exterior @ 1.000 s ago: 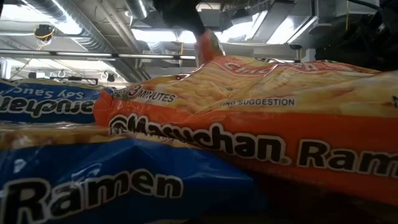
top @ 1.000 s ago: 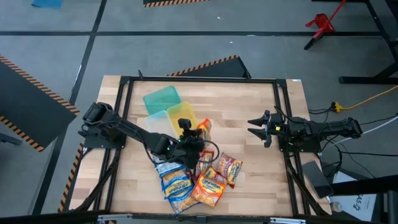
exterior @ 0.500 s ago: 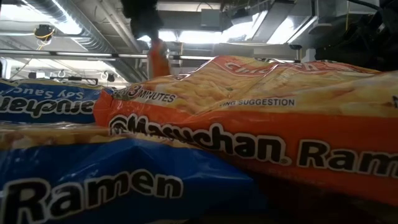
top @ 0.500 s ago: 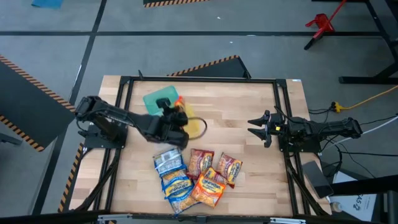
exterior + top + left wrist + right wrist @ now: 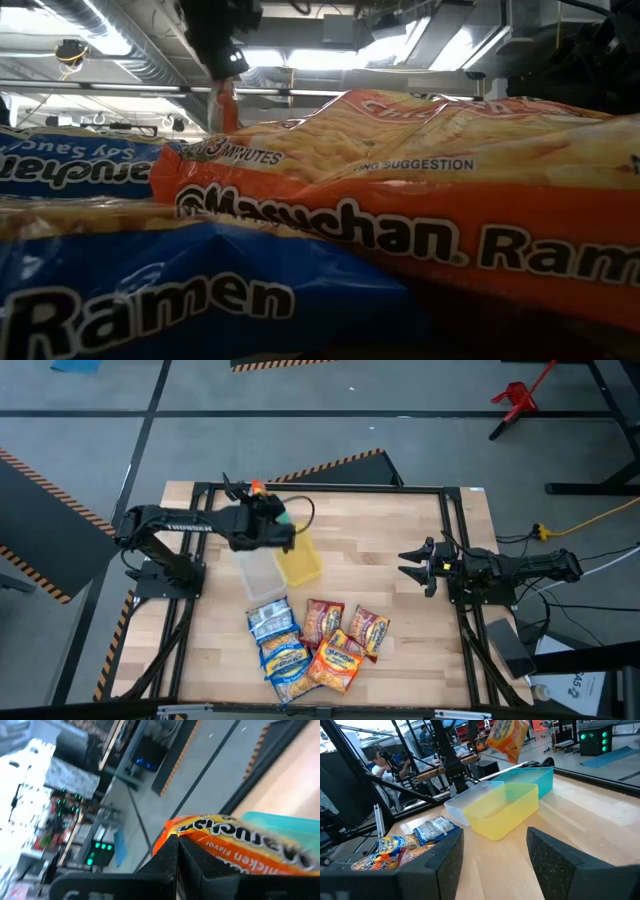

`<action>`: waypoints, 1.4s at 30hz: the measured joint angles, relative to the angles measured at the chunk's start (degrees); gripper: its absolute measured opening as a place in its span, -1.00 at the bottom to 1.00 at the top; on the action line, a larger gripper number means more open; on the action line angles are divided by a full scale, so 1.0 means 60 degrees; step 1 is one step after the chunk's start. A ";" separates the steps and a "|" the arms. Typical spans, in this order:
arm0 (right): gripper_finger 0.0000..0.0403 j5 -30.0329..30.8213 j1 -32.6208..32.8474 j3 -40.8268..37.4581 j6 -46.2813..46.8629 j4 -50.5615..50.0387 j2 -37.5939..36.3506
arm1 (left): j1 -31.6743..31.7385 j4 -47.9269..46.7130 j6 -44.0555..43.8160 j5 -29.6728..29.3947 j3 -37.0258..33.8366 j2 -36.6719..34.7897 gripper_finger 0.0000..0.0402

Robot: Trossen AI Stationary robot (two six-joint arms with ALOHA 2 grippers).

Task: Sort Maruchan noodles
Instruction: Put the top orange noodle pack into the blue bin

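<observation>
Packets of noodles lie in a bunch at the near edge of the wooden table (image 5: 400,630). Closest is a blue packet (image 5: 283,660) with an orange packet (image 5: 337,665) right beside it, touching. Just behind them sit a silver-blue packet (image 5: 268,620), a red-brown packet (image 5: 322,620) and another orange-red packet (image 5: 368,630). From table height, the blue one and the orange one fill about the lower two thirds of the picture.

Next, near the middle of the table, come the tubs. A yellow tub (image 5: 300,560) and a clear tub (image 5: 256,568) stand side by side, touching. A green tub (image 5: 540,777) stands just behind them. It is mostly hidden by the arm when seen from above.

Off to the right side, well away from the tubs and the noodles, the right gripper (image 5: 412,568) waits low over the table. Its fingers are partly open with nothing between them.

Farthest back, the left gripper (image 5: 262,500) is up in the air above the green tub. Its fingers are pinched tight on one more orange noodle packet (image 5: 507,735). That packet hangs down from the fingers, clear of the table.
</observation>
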 joint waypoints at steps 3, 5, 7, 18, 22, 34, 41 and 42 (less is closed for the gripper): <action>0.03 -0.0001 0.0000 0.0000 0.0000 0.0000 0.0000 | 0.0474 0.0141 0.0012 -0.0021 -0.0121 -0.0015 -1.00; 0.03 -0.0007 0.0000 0.0000 0.0000 0.0000 0.0000 | 0.0698 0.0362 0.0009 -0.0008 -0.0421 -0.0017 -1.00; 0.03 -0.0011 0.0000 0.0000 0.0000 0.0000 0.0000 | 0.0884 0.0708 0.0012 0.0066 -0.0836 -0.0109 -1.00; 0.03 -0.0018 0.0000 0.0000 -0.0004 -0.0004 0.0000 | 0.1624 0.4646 0.1440 0.0777 -0.3279 -0.0944 -1.00; 0.03 -0.0012 0.0000 0.0000 -0.0007 -0.0004 0.0000 | 0.1867 0.6544 0.2120 0.1220 -0.3911 -0.1209 -1.00; 0.03 -0.0018 0.0000 0.0000 -0.0022 -0.0004 0.0000 | 0.2093 0.9493 0.2528 0.1451 -0.5440 -0.1225 -1.00; 0.03 -0.0011 0.0000 0.0000 -0.0025 -0.0004 0.0000 | 0.2055 0.9878 0.1843 0.1592 -0.5973 -0.1223 -1.00; 0.03 -0.0011 0.0000 0.0000 -0.0025 -0.0004 0.0000 | 0.2032 0.9951 0.1746 0.1701 -0.6041 -0.1222 -1.00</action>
